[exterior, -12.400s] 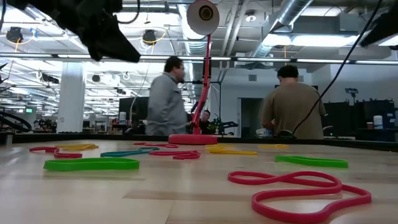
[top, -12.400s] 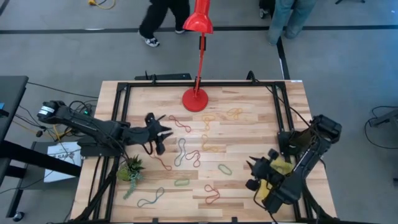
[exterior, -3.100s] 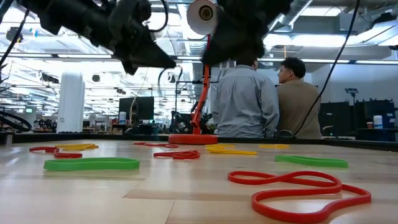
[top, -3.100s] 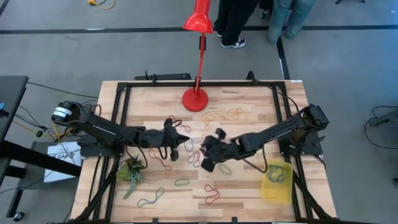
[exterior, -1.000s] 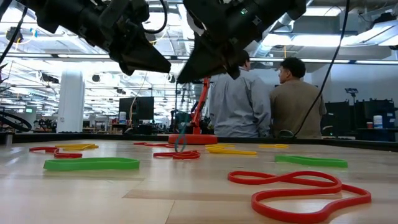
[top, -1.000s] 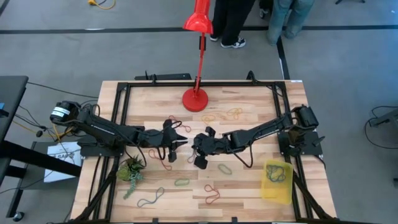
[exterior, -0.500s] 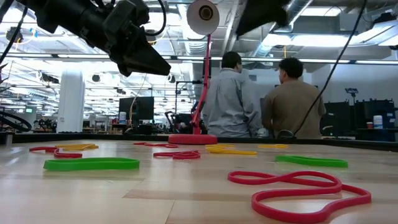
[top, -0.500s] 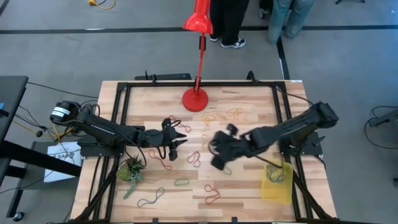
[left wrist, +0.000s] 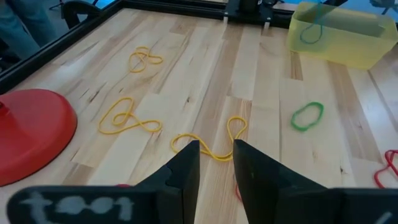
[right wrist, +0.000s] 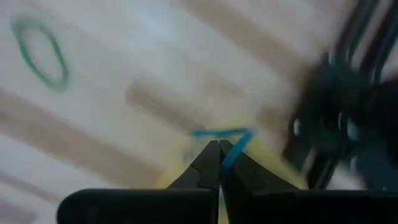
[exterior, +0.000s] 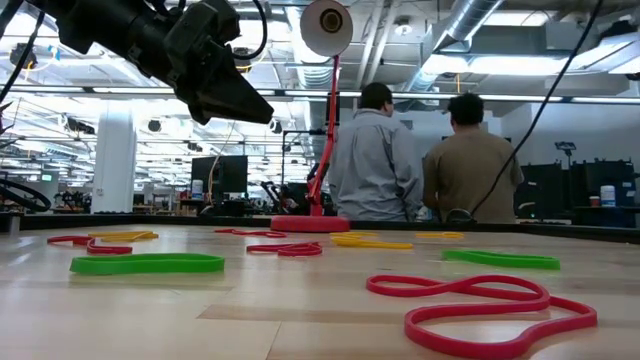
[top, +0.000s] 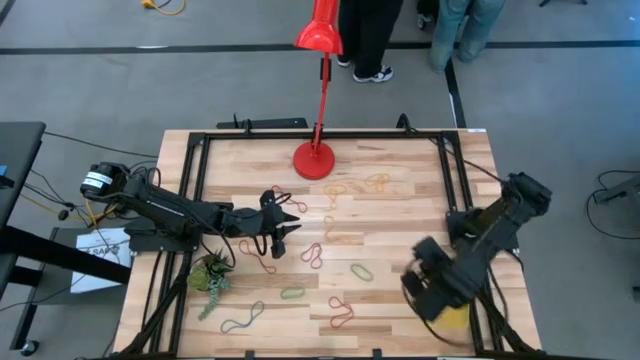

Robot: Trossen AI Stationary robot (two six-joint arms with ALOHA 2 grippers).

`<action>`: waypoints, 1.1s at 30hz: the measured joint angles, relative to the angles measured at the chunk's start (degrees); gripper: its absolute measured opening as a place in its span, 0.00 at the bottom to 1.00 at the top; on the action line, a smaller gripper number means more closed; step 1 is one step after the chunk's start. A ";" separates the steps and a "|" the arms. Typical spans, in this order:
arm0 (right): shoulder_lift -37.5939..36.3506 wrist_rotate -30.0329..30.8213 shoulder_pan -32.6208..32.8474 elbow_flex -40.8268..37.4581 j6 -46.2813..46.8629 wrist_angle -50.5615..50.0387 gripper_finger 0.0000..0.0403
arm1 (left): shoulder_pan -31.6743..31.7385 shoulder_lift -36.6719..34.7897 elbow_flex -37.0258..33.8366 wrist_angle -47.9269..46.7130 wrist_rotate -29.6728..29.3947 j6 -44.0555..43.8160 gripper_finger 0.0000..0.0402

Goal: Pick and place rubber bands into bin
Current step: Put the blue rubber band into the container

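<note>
Your right gripper (top: 428,283) hangs over the yellow bin (top: 452,317) at the table's near right corner, its fingers (right wrist: 210,160) pinched together on a blue rubber band (right wrist: 231,144); the wrist picture is smeared, so the grip looks firm but I can't be sure. Your left gripper (top: 283,228) hovers left of centre with its fingers (left wrist: 185,172) only a narrow gap apart and nothing between them. Loose rubber bands (top: 322,254) lie scattered across the wooden table (top: 400,200), between the red lamp base (top: 315,160) and the near edge.
</note>
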 joint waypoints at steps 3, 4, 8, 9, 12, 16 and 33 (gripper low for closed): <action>0.52 -2.06 4.51 -1.16 3.69 0.51 0.00 | 0.00 0.00 0.00 0.27 -0.04 0.00 0.22; 0.78 -2.09 5.69 -1.43 4.09 0.15 0.00 | 0.00 0.00 0.00 0.25 -0.04 0.00 0.22; 1.31 -4.02 8.75 -4.74 7.80 0.20 0.02 | 0.00 0.00 0.00 0.24 -0.04 -0.62 0.22; 1.19 -6.03 9.26 -5.62 9.27 0.19 0.03 | 0.00 0.00 0.00 0.27 -0.04 -0.89 0.22; 1.28 -14.80 10.81 -8.63 12.13 0.23 0.05 | 0.00 0.00 0.00 0.26 -0.04 -1.06 0.22; 1.26 -22.53 12.75 -12.54 15.48 0.16 0.09 | 0.00 0.00 0.00 0.07 -0.07 -1.07 0.22; 1.26 -31.85 9.35 -14.17 15.72 0.22 0.22 | 0.02 0.00 0.00 0.05 -0.11 -1.02 0.22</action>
